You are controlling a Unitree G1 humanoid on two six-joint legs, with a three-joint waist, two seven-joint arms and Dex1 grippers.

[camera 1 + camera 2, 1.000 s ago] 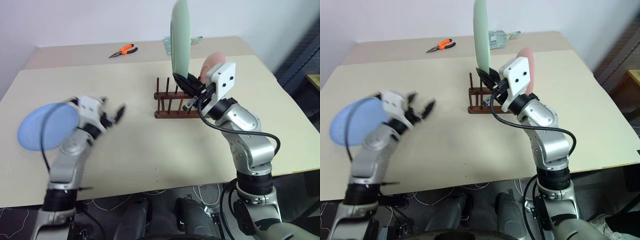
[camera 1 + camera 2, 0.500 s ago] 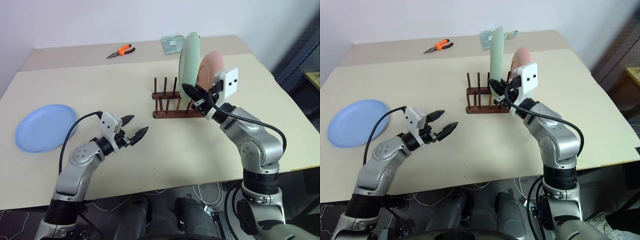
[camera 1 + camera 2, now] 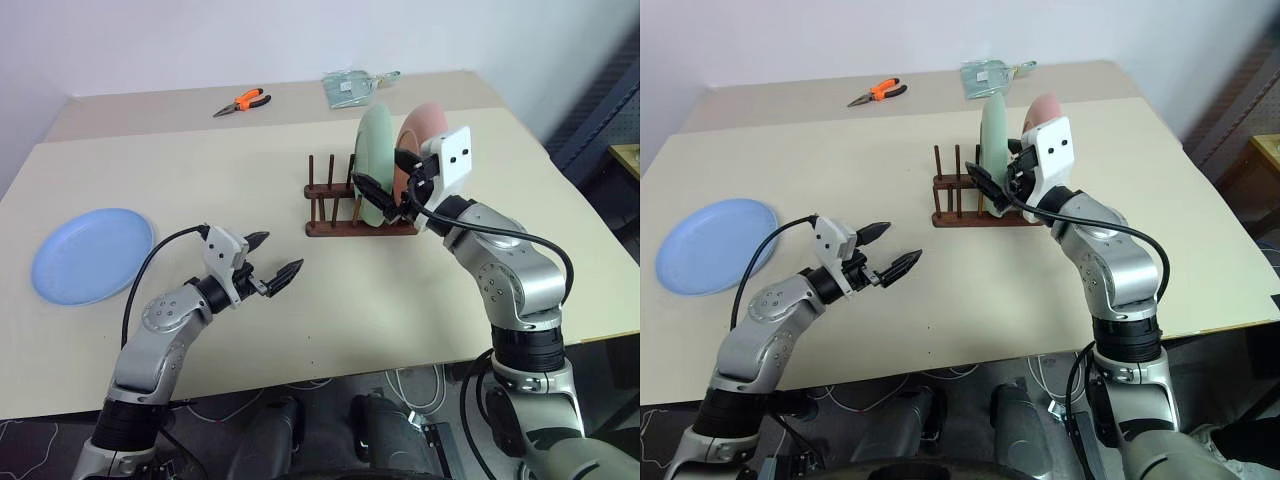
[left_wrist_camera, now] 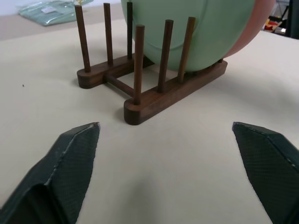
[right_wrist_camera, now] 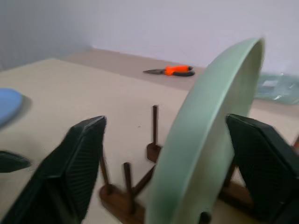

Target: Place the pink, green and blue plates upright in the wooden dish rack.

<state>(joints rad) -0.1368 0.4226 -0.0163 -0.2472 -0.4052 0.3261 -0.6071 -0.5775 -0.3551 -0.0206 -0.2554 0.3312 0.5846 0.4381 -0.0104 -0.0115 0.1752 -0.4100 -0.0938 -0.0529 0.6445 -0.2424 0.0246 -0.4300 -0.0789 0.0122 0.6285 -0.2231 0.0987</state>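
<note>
With the green plate [image 3: 376, 152] seated upright in the rack [image 3: 345, 215] beside the pink plate [image 3: 425, 125], I have my right tool [image 3: 385, 185] spread wide astride its rim, gripping nothing. My left tool [image 3: 270, 260] hangs wide open and empty, since the blue plate [image 3: 90, 255] lies flat on the bench [image 3: 200, 180] well to the left of it.

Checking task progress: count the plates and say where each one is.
3. The green plate and pink plate stand in the wooden dish rack; the blue plate lies flat on the table's left side.

Head pair: we look down over the table [image 3: 300, 330]. Wrist views: we sit close, sharing the wooden dish rack [image 4: 154, 88].
</note>
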